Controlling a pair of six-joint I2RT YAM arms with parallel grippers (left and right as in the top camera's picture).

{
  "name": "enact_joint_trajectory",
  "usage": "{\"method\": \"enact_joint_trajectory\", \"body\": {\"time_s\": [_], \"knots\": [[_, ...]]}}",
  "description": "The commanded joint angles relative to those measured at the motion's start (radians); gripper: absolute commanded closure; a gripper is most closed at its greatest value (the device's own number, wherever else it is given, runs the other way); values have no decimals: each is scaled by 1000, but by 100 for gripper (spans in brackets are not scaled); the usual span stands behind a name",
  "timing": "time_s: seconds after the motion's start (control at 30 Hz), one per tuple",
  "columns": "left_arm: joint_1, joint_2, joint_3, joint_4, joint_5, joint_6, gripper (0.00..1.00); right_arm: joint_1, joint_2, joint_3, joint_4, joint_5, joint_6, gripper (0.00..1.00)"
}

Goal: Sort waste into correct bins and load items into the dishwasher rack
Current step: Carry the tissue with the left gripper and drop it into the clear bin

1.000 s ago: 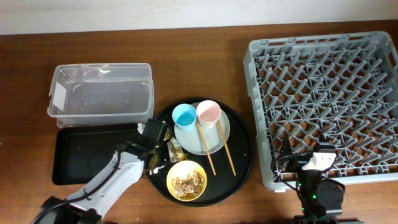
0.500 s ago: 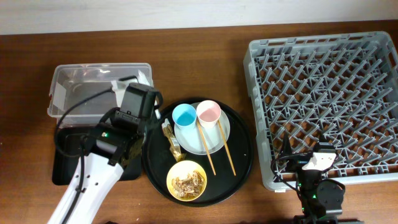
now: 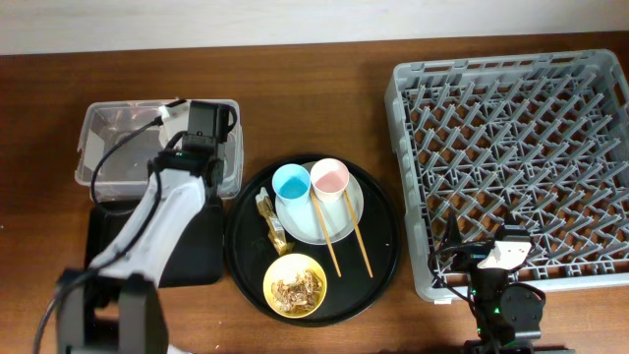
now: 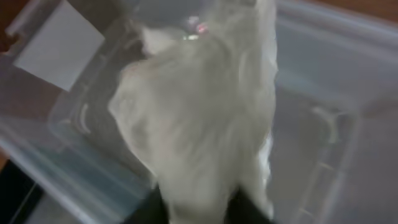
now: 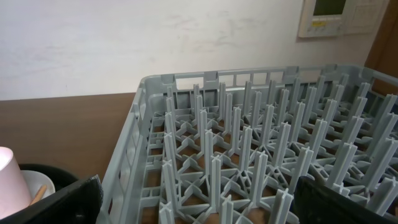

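Observation:
My left gripper (image 3: pixel 200 122) is opening to let go of the crumpled white tissue (image 3: pixel 175 110) over the clear tub (image 3: pixel 118 167). In the left wrist view the tissue (image 4: pixel 199 118) fills the middle above the tub (image 4: pixel 323 74) and its white label (image 4: pixel 59 53). The brown-gold wrapper (image 3: pixel 273 224), the yellow bowl (image 3: pixel 295 285) with food scraps, the blue cup (image 3: pixel 291 182), the pink cup (image 3: pixel 329 179), the white plate (image 3: pixel 344 221) and two chopsticks (image 3: pixel 329 241) sit on the round black tray. My right gripper (image 3: pixel 491 261) is open and empty at the grey rack's (image 3: pixel 521 167) front edge.
The shallow black rectangular tray (image 3: pixel 103 251) lies in front of the tub, partly under my left arm. The round black tray (image 3: pixel 385 246) sits between the bins and the rack. The right wrist view shows the rack pegs (image 5: pixel 249 143) and the pink cup (image 5: pixel 12 180) at left.
My left gripper has lifted the tissue from the round tray's left side and carried it up and left over the clear tub. The right arm has not moved.

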Motion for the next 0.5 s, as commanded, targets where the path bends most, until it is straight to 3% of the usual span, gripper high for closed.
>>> {"method": "enact_joint_trajectory", "body": {"time_s": [0.0, 0.23, 0.27, 0.33, 0.4, 0.47], "knots": [[7, 32, 8, 35, -4, 43, 28, -6, -5, -5, -7, 5, 4, 2], [-35, -107, 44, -82, 43, 76, 28, -6, -5, -5, -7, 5, 4, 1], [-49, -145, 45, -114, 90, 76, 31, -6, -5, -5, -7, 5, 4, 1], [-83, -241, 45, -196, 252, 76, 54, -6, -5, -5, -7, 5, 4, 2], [-109, -312, 45, -274, 393, 76, 61, -6, -5, -5, -7, 5, 4, 1], [-132, -355, 44, -346, 496, 73, 62, -6, -5, -5, -7, 5, 4, 1]]}}
